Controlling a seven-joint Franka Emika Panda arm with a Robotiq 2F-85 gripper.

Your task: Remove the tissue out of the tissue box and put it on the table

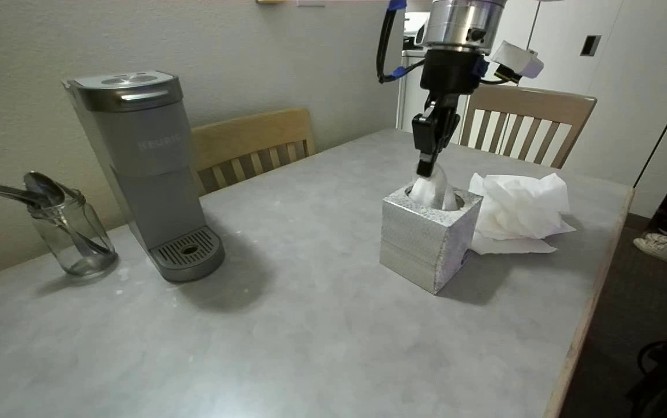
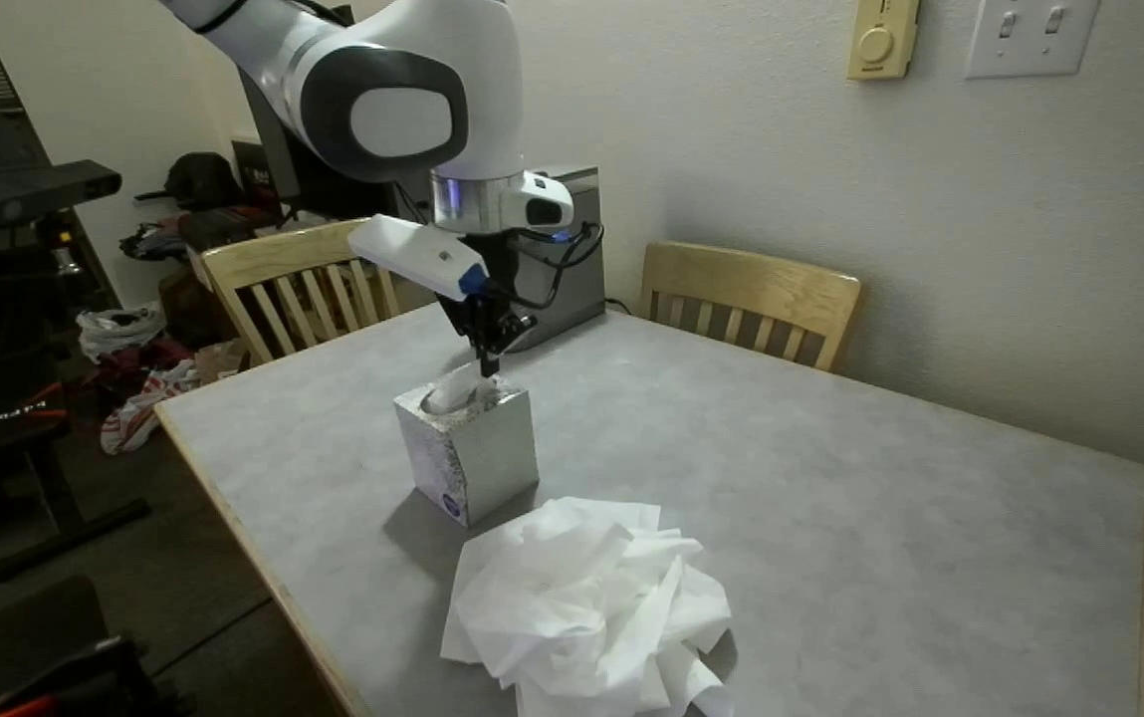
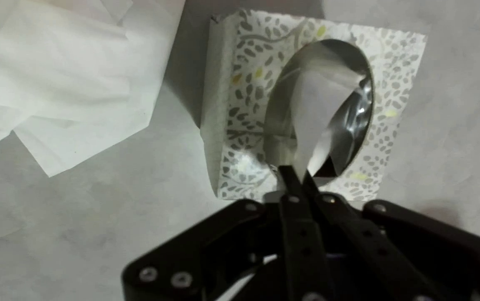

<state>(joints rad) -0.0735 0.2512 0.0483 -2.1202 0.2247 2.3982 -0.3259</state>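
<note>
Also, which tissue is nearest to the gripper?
The tissue poking from the box, pinched in the gripper; the crumpled tissues lie on the table.

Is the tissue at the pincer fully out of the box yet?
No, only partly out: in the wrist view the tissue, pinched in the pincer, runs down into the box.

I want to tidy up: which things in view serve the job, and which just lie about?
Job: silvery cardboard tissue box; white tissue in its opening; black gripper closed on that tissue; grey tabletop; probably crumpled white tissue heap.
Lying about: grey boxy coffee maker; clear glass jar; metal cutlery in it; pale wooden chairs.
</note>
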